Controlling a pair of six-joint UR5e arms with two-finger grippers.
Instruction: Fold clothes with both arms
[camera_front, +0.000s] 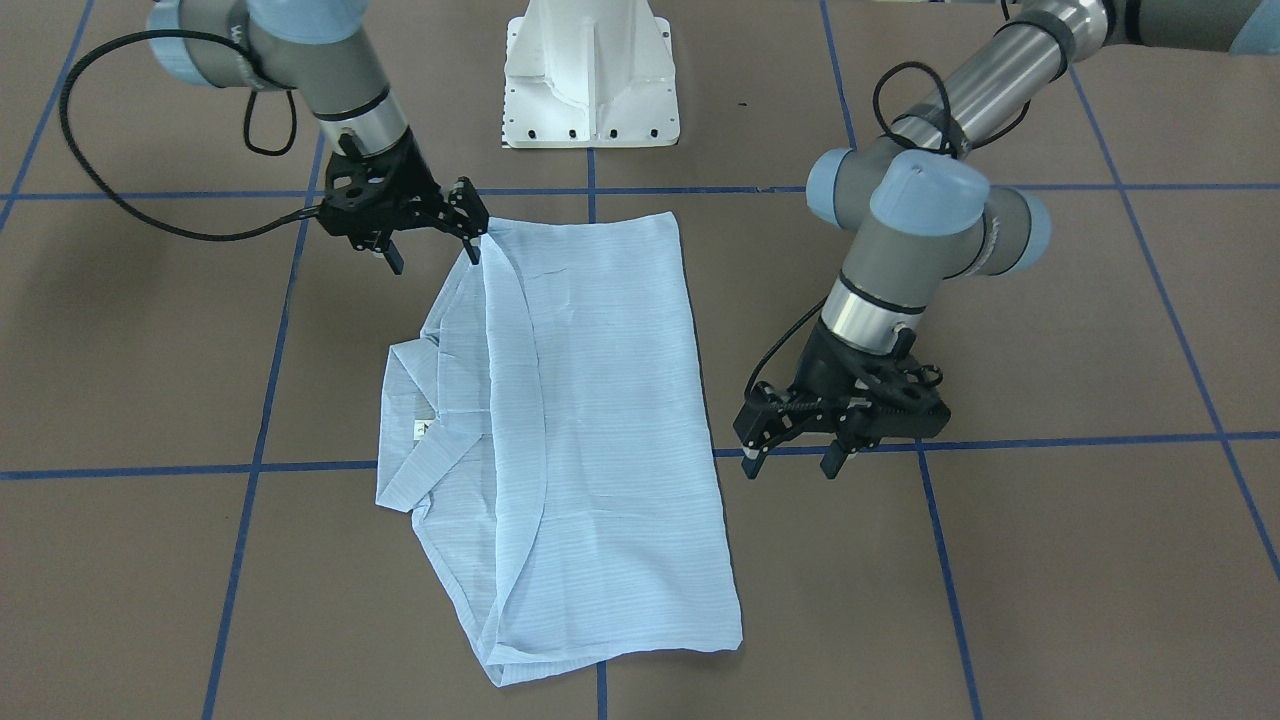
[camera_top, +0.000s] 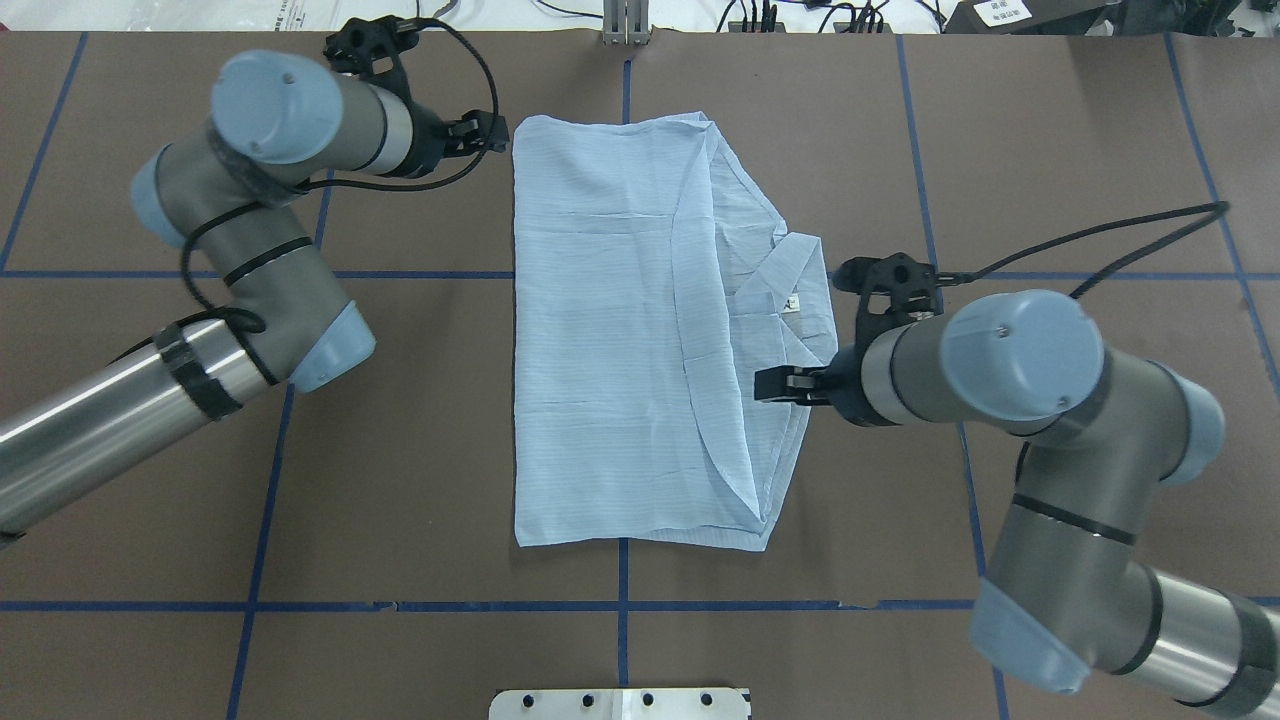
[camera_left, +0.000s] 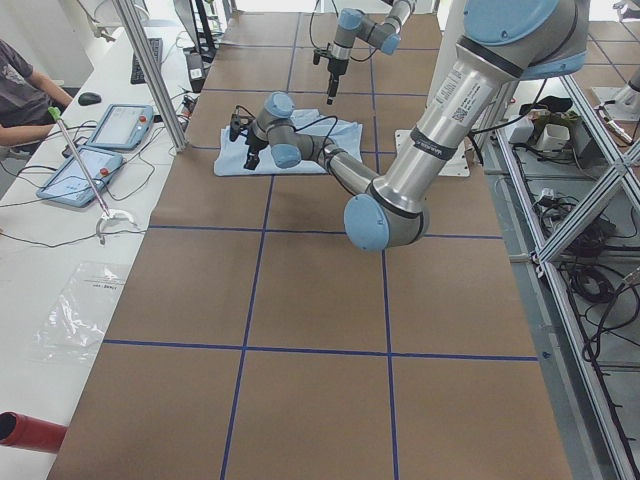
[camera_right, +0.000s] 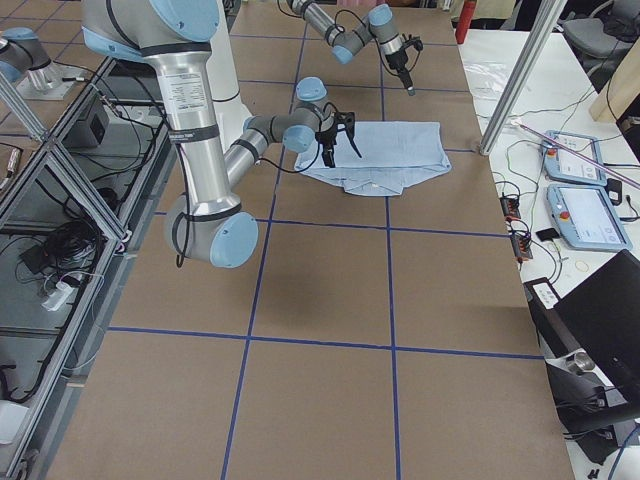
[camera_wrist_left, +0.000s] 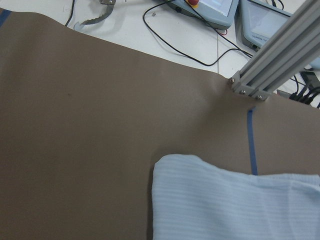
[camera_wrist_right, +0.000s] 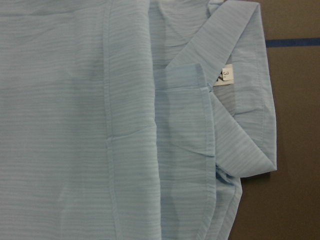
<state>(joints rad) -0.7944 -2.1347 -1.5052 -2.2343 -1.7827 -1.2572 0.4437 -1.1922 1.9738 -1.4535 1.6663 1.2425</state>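
Note:
The clothes are one pale-blue striped shirt (camera_front: 600, 420) (camera_top: 600, 330), lying flat and folded into a long rectangle. Its collar and neck label (camera_front: 423, 428) (camera_top: 791, 303) (camera_wrist_right: 225, 75) are on the robot's right side. My left gripper (camera_front: 792, 465) (camera_top: 487, 132) hovers open beside the shirt's left edge and holds nothing. My right gripper (camera_front: 433, 258) (camera_top: 775, 385) is open above the shirt's right edge. One of its fingers overlaps the cloth's corner in the front view. The left wrist view shows a shirt corner (camera_wrist_left: 225, 205) on bare table.
The white pedestal base (camera_front: 590, 80) stands behind the shirt. Blue tape lines (camera_front: 590, 190) grid the brown table. An aluminium post (camera_wrist_left: 275, 65) and teach pendants (camera_left: 120, 125) (camera_right: 580, 215) sit at the far edge. A person (camera_left: 20, 90) sits at the side table.

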